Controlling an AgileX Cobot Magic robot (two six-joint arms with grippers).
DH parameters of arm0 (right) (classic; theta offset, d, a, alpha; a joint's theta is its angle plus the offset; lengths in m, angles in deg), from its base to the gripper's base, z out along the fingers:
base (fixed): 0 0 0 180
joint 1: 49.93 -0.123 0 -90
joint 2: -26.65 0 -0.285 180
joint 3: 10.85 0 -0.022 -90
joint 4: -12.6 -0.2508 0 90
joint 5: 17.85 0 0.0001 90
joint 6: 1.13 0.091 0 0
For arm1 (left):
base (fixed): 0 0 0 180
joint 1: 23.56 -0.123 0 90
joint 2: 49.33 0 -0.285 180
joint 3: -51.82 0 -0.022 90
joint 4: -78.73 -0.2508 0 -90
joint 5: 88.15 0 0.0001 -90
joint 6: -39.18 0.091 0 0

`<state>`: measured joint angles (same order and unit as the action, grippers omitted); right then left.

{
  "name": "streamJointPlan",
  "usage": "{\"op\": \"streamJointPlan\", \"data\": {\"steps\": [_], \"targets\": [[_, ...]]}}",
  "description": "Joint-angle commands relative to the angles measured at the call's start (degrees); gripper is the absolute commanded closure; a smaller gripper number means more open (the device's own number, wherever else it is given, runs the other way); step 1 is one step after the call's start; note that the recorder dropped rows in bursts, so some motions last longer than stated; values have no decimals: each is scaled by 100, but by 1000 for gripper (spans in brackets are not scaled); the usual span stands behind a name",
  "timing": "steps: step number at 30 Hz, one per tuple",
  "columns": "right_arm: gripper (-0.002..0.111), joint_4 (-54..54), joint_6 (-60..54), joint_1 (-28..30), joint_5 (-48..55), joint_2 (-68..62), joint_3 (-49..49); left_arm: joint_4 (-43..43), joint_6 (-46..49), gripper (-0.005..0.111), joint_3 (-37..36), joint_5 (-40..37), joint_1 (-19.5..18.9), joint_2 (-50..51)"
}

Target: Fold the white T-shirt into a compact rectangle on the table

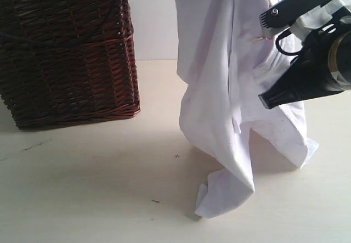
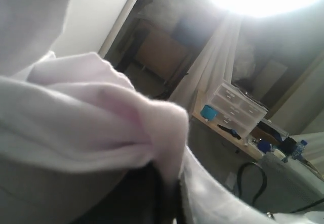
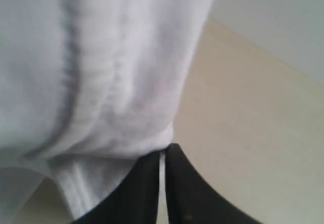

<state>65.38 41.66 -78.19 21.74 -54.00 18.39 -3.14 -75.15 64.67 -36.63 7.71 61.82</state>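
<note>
The white T-shirt [image 1: 219, 89] hangs in long folds from above the exterior view, and its lower end trails on the table [image 1: 98, 188]. My right gripper [image 1: 267, 99] is black and meets the shirt's right side in mid-air. In the right wrist view the right gripper [image 3: 162, 158] is shut on a thin edge of the T-shirt [image 3: 101, 72] above the table [image 3: 243, 123]. My left gripper [image 2: 169, 198] is shut on a bunched fold of the T-shirt [image 2: 91, 128]. The left gripper is out of the exterior view. The chest lettering is mostly hidden.
A dark brown wicker basket [image 1: 66, 56] with a white lace liner stands at the back left of the table. A pale wall [image 1: 156, 23] rises behind it. A white plastic drawer unit [image 2: 238, 105] sits on a far bench in the left wrist view.
</note>
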Motion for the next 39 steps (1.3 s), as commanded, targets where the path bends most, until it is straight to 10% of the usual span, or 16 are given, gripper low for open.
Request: {"op": "streamJointPlan", "data": {"steps": [1,5,12,28,39], "targets": [[80,-84,-99,-6,-211,739,-149,-78,-117,107,71,75,-6,-91],[53,-1331,-965,-6,-408,1359,-140,-165,-117,107,71,13,-6,-91],[50,-4708,-4190,-6,-1343,1033,188,-98,-174,107,71,22,-6,-91],[50,-1666,-1371,-6,-138,730,-734,-336,-281,107,71,102,-6,-91],[55,-1601,-1309,-6,20,311,-734,-312,-284,107,71,193,-6,-91]]}}
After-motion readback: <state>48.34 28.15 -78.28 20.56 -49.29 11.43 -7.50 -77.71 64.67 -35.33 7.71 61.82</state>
